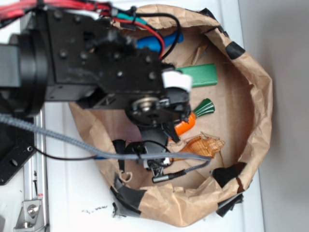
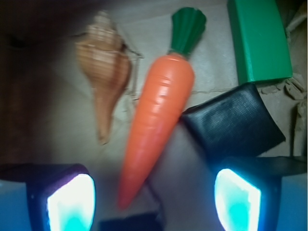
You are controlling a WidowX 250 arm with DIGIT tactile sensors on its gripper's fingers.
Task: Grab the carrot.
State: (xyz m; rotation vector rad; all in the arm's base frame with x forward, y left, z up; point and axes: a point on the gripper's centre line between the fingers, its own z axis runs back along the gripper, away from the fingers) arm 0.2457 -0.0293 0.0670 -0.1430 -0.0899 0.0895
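Jaws stand wide; gripper straddles the toy carrot's tip. Advance toward the thicker body, clear of the seashell left, then close squarely.

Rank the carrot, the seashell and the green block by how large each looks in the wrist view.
1. Carrot, longest by far.
2. Green block, though the frame crops it, so its full size is unsure.
3. Seashell, roughly similar to the block's visible part.

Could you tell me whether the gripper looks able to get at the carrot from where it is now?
Probably yes: the gripper is open, the carrot lies between its fingers, and nothing covers it.
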